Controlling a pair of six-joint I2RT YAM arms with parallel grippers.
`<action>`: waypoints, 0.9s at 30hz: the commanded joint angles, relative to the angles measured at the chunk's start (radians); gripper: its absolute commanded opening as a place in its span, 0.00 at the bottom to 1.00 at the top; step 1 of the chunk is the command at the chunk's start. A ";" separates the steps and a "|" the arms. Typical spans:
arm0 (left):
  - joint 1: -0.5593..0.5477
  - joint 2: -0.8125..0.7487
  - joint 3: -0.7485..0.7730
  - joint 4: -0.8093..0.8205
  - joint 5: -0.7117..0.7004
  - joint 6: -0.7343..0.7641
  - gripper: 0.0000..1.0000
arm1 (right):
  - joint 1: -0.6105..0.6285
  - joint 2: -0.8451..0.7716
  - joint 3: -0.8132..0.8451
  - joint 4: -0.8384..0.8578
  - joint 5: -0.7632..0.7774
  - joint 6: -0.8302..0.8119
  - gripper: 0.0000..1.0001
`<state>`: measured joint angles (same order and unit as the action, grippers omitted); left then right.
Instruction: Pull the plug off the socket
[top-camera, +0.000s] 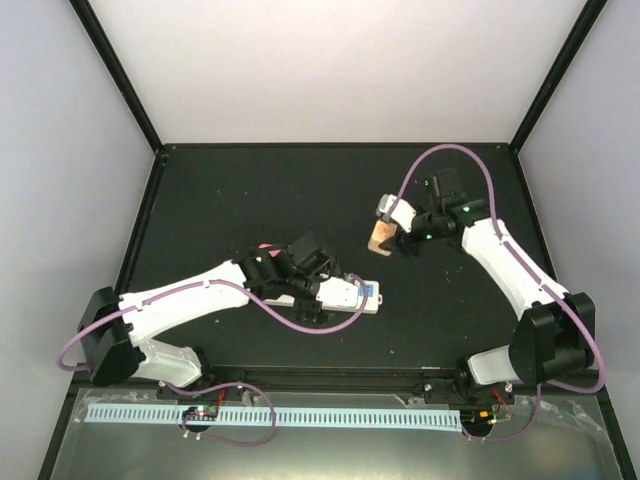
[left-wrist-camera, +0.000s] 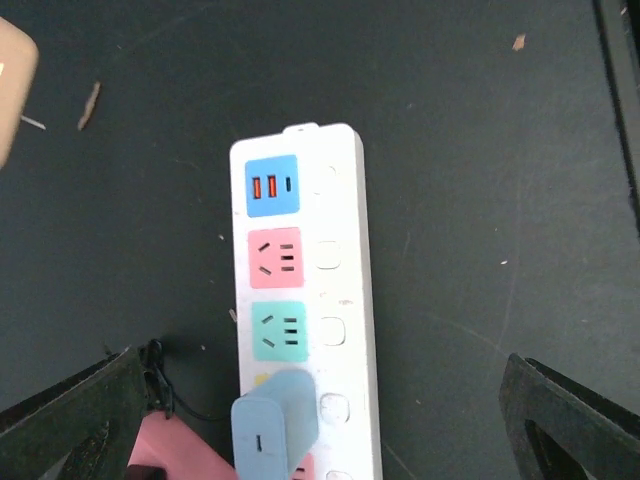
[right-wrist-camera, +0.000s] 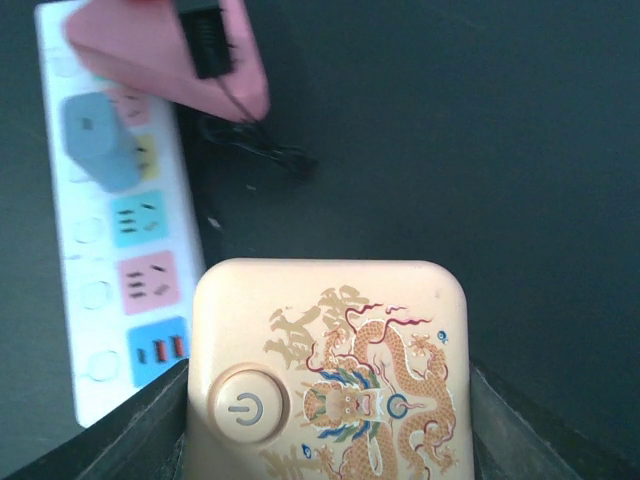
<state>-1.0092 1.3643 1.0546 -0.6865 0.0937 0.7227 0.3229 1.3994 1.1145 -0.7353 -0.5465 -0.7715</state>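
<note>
The socket, a long white power strip (left-wrist-camera: 340, 300) with blue, pink, teal and yellow outlets, lies on the black table; it also shows in the top view (top-camera: 358, 294) and the right wrist view (right-wrist-camera: 85, 260). A light-blue adapter (left-wrist-camera: 275, 425) sits plugged into its yellow outlet. My left gripper (left-wrist-camera: 320, 400) is wide open, its fingers (left-wrist-camera: 80, 420) on either side of the strip, touching nothing. My right gripper (top-camera: 385, 240) is shut on a beige plug (right-wrist-camera: 330, 370) with a dragon print and a power button, held clear of the strip, to its right.
A pink object (right-wrist-camera: 170, 50) with a black cord (right-wrist-camera: 255, 145) lies beside the strip's near end, by the left gripper. Black frame rails (top-camera: 340, 146) border the table. Small crumbs (left-wrist-camera: 90, 105) lie on the mat.
</note>
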 joint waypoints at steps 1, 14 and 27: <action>0.001 -0.059 0.064 -0.106 0.057 -0.029 0.99 | -0.082 0.036 0.104 -0.093 0.086 -0.031 0.48; 0.104 -0.248 -0.023 -0.028 0.052 -0.064 0.99 | -0.178 0.375 0.443 -0.184 0.640 -0.174 0.50; 0.188 -0.338 -0.096 0.016 0.104 -0.071 0.99 | -0.185 0.645 0.607 -0.115 0.890 -0.369 0.53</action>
<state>-0.8371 1.0500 0.9638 -0.7044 0.1654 0.6659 0.1432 2.0132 1.6875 -0.8753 0.2375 -1.0504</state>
